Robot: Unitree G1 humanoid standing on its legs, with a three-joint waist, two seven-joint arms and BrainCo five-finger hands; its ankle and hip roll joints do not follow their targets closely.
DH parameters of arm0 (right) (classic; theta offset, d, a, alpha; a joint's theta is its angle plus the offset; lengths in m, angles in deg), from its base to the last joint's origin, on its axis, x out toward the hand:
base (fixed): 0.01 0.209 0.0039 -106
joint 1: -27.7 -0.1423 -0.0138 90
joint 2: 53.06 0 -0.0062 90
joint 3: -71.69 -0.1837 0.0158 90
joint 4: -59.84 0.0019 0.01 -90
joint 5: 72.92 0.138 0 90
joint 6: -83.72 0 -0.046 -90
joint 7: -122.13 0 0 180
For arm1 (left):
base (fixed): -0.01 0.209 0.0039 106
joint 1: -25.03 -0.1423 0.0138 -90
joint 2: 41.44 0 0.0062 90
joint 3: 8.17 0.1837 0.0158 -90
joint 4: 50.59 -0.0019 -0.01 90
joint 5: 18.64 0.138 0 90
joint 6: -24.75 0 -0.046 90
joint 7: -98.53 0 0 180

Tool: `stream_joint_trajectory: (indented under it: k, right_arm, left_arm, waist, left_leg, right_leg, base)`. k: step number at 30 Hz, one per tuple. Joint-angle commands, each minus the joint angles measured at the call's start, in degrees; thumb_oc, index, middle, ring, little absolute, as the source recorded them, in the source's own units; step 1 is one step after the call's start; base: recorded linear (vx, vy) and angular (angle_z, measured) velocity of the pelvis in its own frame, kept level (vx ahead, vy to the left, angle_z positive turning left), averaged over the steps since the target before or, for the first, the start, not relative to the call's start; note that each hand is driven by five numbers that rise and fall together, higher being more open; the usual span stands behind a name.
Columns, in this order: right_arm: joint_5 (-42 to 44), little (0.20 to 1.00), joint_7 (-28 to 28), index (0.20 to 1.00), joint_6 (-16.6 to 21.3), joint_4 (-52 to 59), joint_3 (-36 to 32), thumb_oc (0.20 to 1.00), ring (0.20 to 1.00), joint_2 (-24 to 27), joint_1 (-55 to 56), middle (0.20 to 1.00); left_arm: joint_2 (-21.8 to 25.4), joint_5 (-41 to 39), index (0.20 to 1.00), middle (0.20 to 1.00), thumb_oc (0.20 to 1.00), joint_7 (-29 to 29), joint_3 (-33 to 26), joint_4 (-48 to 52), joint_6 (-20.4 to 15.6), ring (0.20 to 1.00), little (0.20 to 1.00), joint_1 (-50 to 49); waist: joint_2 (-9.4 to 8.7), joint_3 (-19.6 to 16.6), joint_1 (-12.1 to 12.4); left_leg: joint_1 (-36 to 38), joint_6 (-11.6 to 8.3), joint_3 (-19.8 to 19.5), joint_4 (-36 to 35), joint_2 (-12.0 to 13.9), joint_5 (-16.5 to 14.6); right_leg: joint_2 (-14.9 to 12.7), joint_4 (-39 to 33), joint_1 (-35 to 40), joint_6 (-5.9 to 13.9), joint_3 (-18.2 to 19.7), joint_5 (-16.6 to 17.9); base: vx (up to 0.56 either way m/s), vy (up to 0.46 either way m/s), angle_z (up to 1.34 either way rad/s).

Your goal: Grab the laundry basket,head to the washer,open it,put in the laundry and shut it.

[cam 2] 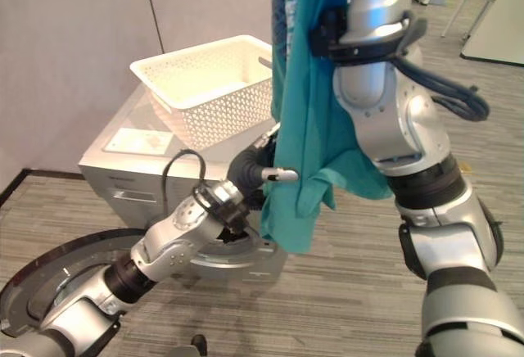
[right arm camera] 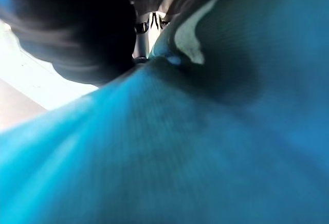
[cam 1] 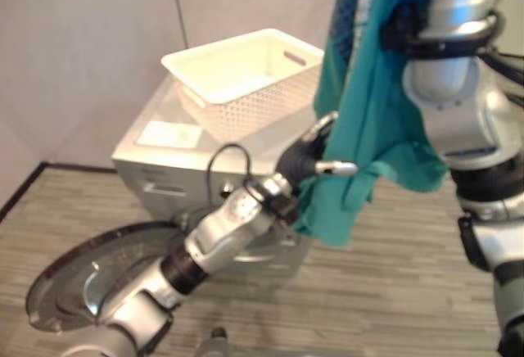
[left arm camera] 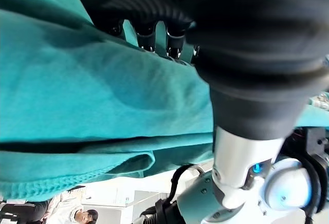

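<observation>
Grey wood-look floor, washer standing open, basket sitting on top. Teal garment hanging beside washer, right hand fingers hidden, cannot tell; left hand fingers open at its hem. Should be about to grip the cloth.

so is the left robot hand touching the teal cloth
Touching. The left wrist view shows the left robot hand with its fingers pressed into the teal cloth; the left eye view shows it at the cloth's edge.
</observation>
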Motion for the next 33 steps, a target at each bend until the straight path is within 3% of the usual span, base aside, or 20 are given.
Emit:
stream_joint_trajectory:
  k: [1, 18, 21, 22, 30, 32, 33]
  right_arm:
    - [1.35, 0.2, 2.71, 0.2, -0.39, -1.09, -2.7, 0.2, 0.2, 0.76, -3.58, 0.2]
    - [4.97, 0.2, 3.73, 0.2, 0.97, -0.38, -2.7, 0.2, 0.2, -2.72, -2.89, 0.2]
    - [5.55, 0.2, 4.03, 0.2, 1.17, -0.54, -2.62, 0.2, 0.2, -3.0, -2.69, 0.2]
    - [5.86, 0.2, 4.18, 0.2, 1.2, -0.63, -2.62, 0.2, 0.2, -3.04, -2.67, 0.2]
    - [6.21, 0.2, 4.74, 0.2, 1.19, -0.42, -2.63, 0.2, 0.2, -3.37, -2.96, 0.2]
    - [6.36, 0.2, 5.09, 0.2, 1.23, -0.5, -2.9, 0.2, 0.2, -3.24, -2.82, 0.2]
    - [6.37, 0.2, 5.1, 0.2, 1.23, -0.49, -2.91, 0.2, 0.2, -3.22, -2.81, 0.2]
  left_arm:
    - [-2.53, -0.99, 1.0, 1.0, 1.0, -0.03, 1.97, -3.8, -1.83, 1.0, 1.0, 2.98]
    - [-8.24, -4.45, 1.0, 1.0, 1.0, -2.58, 2.07, -11.34, -3.82, 1.0, 1.0, 1.07]
    - [-8.84, -4.38, 0.649, 0.649, 0.649, -3.03, 2.14, -12.78, -4.05, 0.649, 0.649, 1.33]
    - [-9.01, -4.35, 0.602, 0.602, 0.602, -3.15, 2.2, -13.15, -4.04, 0.602, 0.602, 1.49]
    - [-9.98, -4.24, 0.548, 0.548, 0.548, -3.7, 2.56, -14.73, -3.92, 0.548, 0.548, 2.3]
    - [-10.67, -4.21, 0.319, 0.319, 0.319, -4.05, 2.65, -15.71, -4.09, 0.319, 0.319, 3.08]
    - [-10.7, -4.21, 0.275, 0.275, 0.275, -4.04, 2.66, -15.76, -4.11, 0.275, 0.275, 3.11]
  waist:
    - [-0.1, -3.85, 0.35]
    - [-1.55, -4.2, -0.51]
    - [-1.87, -4.27, -0.52]
    - [-1.98, -4.28, -0.57]
    - [-2.11, -4.43, -0.85]
    - [-2.14, -4.36, -1.08]
    - [-2.14, -4.35, -1.07]
  left_leg:
    - [-7.19, 1.02, 0.42, -5.03, 0.29, 10.11]
    - [-6.65, 0.92, 1.39, -6.49, 0.82, 10.17]
    - [-6.69, 0.85, 1.55, -6.73, 0.88, 10.3]
    - [-6.66, 0.83, 1.64, -6.88, 0.91, 10.4]
    - [-6.4, 0.63, 1.79, -7.78, 1.05, 10.9]
    - [-6.33, 0.57, 1.78, -8.02, 1.1, 11.01]
    - [-6.33, 0.57, 1.77, -8.03, 1.09, 11.02]
  right_leg:
    - [0.02, -0.69, 4.39, 2.69, 3.52, -5.18]
    - [0.0, -1.34, 4.08, 2.93, 4.16, -4.63]
    - [0.13, -1.55, 4.07, 2.96, 4.21, -4.52]
    - [0.17, -1.63, 4.05, 2.95, 4.19, -4.46]
    - [0.42, -1.67, 3.95, 2.97, 4.12, -4.39]
    - [0.51, -1.75, 3.97, 2.94, 4.1, -4.36]
    - [0.52, -1.75, 3.97, 2.94, 4.08, -4.36]
  base:
    - [0.01, -0.003, -0.07]
    - [0.0, 0.002, -0.01]
    - [0.0, 0.0, 0.0]
    - [0.0, 0.0, 0.0]
    - [0.0, 0.0, 0.0]
    - [0.0, 0.0, 0.0]
    - [0.0, 0.0, 0.0]
